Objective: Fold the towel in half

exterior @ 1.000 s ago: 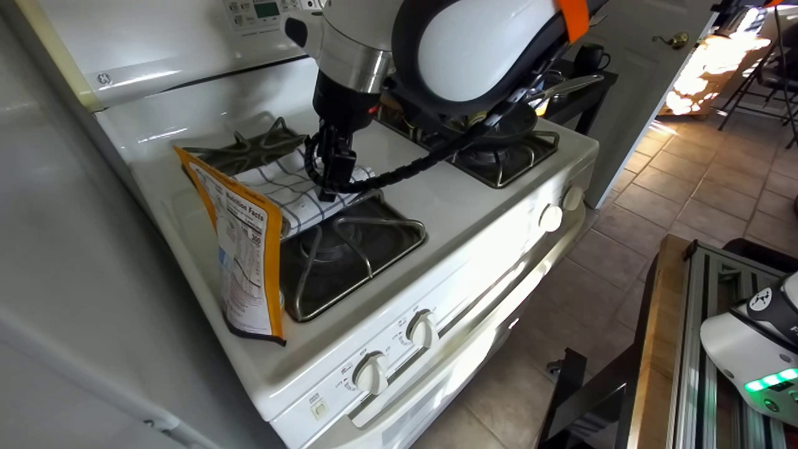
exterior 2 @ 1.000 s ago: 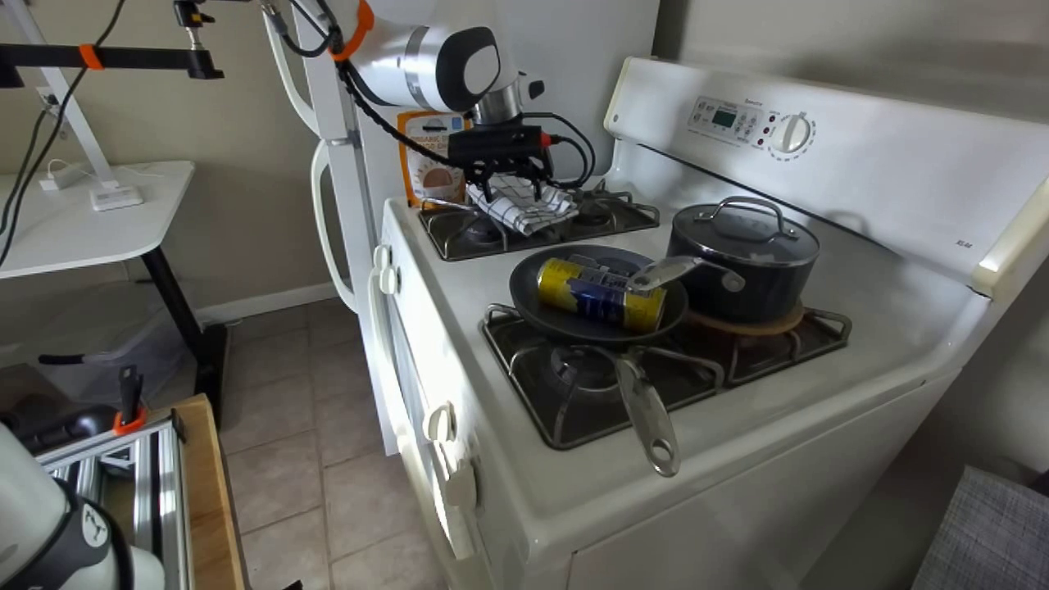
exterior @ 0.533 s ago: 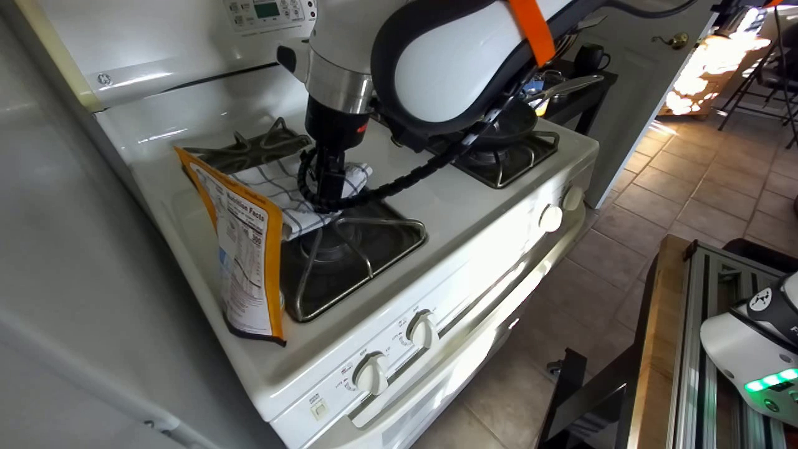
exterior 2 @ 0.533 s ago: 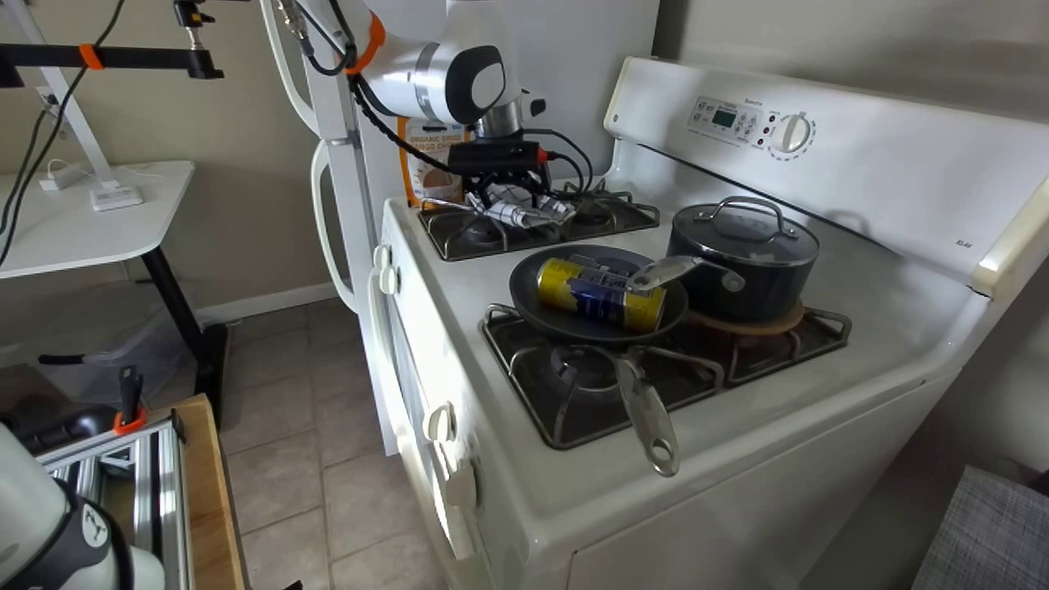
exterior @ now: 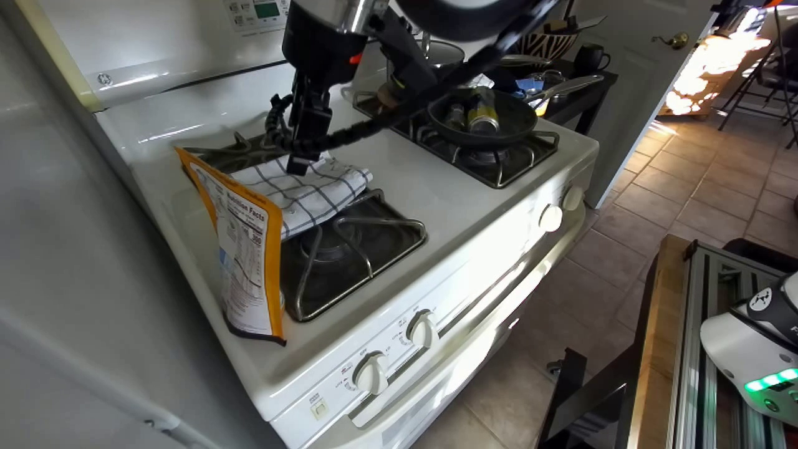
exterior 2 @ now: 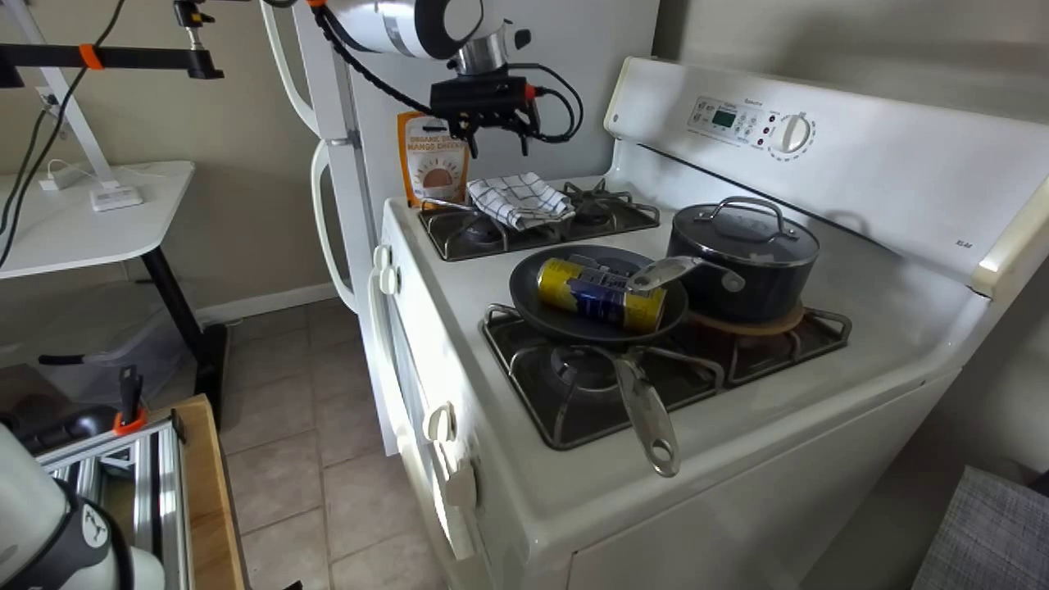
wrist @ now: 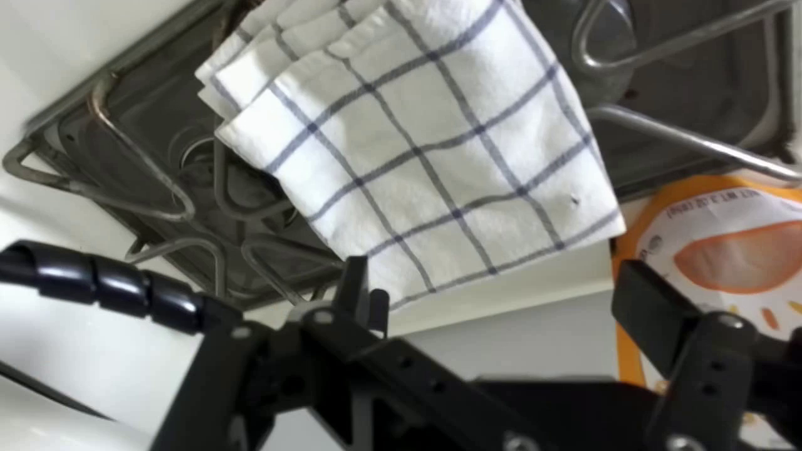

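The surface (exterior: pixel 399 171), a white enamel stove top, has a white upright control panel (exterior 2: pixel 869 147) along its back, a tall white refrigerator (exterior 2: pixel 590 41) at one side and brownish floor tiles (exterior 2: pixel 279 475) in front. A small white cloth towel with a dark grey grid check (exterior 2: pixel 520 201) lies layered across a steel burner grate (exterior: pixel 380 221), just beside an upright orange-and-white printed pouch (exterior 2: pixel 434 164); whether they touch I cannot tell. One towel edge reaches beyond the grate toward the refrigerator. A white strip of surface separates the towel from a round dark frying pan (exterior 2: pixel 526 287) carrying a yellow-and-blue can (exterior 2: pixel 602 295) on its side, near a dark lidded pot (exterior 2: pixel 762 283). The black two-fingered pincer (exterior 2: pixel 498 152) stands wide above the towel, apart from the cloth.
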Controlling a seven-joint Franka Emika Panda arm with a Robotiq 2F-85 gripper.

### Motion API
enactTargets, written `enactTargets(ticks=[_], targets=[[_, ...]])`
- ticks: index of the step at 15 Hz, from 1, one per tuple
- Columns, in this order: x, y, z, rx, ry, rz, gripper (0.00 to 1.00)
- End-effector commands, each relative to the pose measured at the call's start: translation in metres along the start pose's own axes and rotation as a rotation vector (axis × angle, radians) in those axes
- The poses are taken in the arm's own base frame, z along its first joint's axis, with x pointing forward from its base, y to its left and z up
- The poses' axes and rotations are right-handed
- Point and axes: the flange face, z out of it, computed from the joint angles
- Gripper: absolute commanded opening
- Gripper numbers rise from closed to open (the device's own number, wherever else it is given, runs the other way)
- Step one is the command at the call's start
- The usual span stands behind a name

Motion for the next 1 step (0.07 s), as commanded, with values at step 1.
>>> enactTargets(ticks=[1], targets=[[0.0024,-0.0047,-0.014,0.011,0.021,-0.045,1.0]])
